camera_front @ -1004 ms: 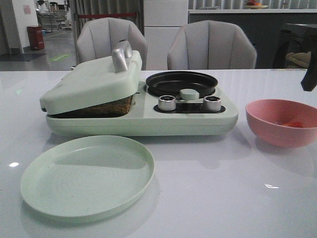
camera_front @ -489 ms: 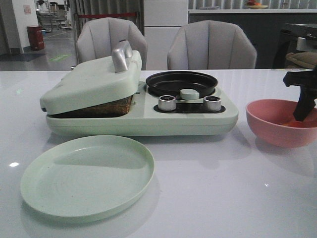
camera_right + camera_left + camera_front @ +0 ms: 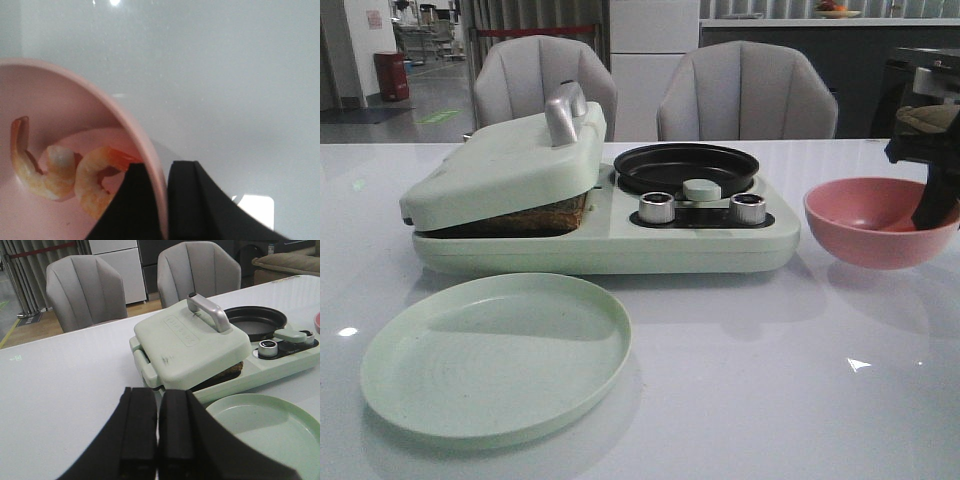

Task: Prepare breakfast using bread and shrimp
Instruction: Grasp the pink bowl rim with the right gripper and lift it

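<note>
At right edge of the front view, the right gripper (image 3: 932,215) is pinching the far-right rim of the pink bowl (image 3: 868,222): one finger inside, one outside, wall clamped between them per the right wrist view. Bowl looks lifted slightly and tilted, rim toward the camera; can't confirm clearance off the table (image 3: 720,380).

Shrimp (image 3: 60,172) sit in the bowl bottom, two curled pieces visible, touching each other, just beside the inner finger. They ride with the bowl, so the gripper never has to grab them directly.

Key relation: the black round pan (image 3: 686,166) on the green breakfast maker (image 3: 600,240) lies left of the bowl and a bit further back in the front frame. Right arm is the nearer one. My read is the bowl gets carried left over the pan and tipped. Risk: thin rim grip, bowl may swing or slip.

Bread (image 3: 515,217): only a brown edge shows under the half-shut sandwich lid (image 3: 505,165), left side of the maker. Slice count not readable.

Left gripper (image 3: 157,430) has pads pressed together, empty, hanging near-left of the maker, left of the green plate (image 3: 495,355).
</note>
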Motion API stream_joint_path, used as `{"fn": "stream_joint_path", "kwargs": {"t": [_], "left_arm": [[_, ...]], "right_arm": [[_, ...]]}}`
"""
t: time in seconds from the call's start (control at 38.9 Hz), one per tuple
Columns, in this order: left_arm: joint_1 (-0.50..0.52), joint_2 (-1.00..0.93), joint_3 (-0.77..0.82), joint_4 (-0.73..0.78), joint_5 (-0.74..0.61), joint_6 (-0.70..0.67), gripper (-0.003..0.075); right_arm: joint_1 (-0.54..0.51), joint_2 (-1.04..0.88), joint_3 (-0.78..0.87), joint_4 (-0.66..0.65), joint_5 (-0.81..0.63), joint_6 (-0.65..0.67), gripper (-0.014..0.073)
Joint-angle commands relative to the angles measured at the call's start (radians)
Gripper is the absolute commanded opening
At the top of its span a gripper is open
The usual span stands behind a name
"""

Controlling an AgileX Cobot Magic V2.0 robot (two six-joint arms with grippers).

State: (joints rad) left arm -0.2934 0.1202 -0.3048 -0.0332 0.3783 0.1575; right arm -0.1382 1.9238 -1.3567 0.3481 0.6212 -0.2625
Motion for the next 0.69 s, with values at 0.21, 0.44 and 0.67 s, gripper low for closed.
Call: {"fn": "stream_joint_path", "kwargs": {"t": [0.21,0.44,0.67], "left_arm": [[-0.009,0.01,-0.025,-0.008,-0.081,-0.011,0.0112],[-0.009,0.01,-0.025,-0.008,-0.081,-0.011,0.0112],[-0.009,0.01,-0.025,-0.008,-0.081,-0.011,0.0112]], "right_arm": [[0.073,-0.169,-0.126,0.052,-0.082,-0.028,0.0143],[0.174,-0.18,-0.15,0.155,-0.209,-0.042,0.0143],[0.281,-0.179,-0.15,0.193,-0.399,-0.108,0.0143]]}}
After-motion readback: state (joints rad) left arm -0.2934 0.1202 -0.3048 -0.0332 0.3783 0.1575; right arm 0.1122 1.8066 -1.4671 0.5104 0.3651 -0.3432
